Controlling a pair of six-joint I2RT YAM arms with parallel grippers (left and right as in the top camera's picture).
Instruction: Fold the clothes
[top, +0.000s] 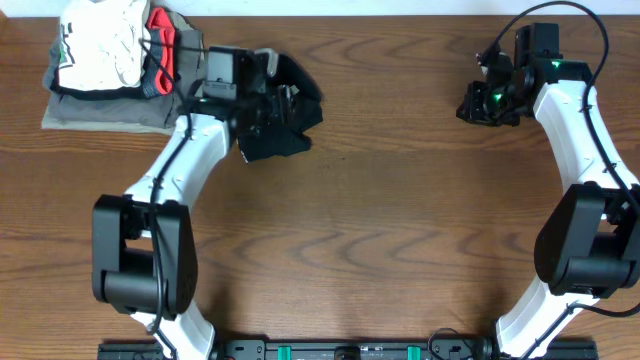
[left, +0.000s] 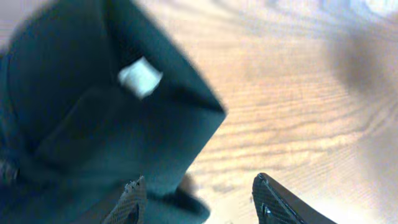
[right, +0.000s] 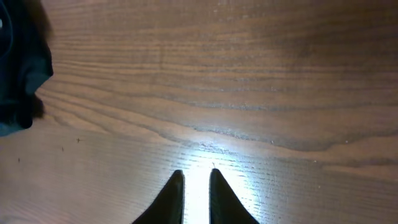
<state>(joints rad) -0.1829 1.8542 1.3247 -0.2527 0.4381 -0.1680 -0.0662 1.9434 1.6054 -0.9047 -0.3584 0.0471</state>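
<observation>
The left pincer (left: 199, 180) stands well open and grips nothing, with bare wood showing between its fingers; the black T-shirt (left: 93, 112) lies bunched on the table below, a small white label (left: 140, 78) showing among its folds. The right pincer (right: 196, 173) is parted by only a slit and empty, low over the bare table (right: 249, 93), well apart from the shirt. From overhead the shirt sits crumpled left of centre on the table, near a white garment (top: 100, 45) piled on a grey-olive folded garment (top: 100, 112).
</observation>
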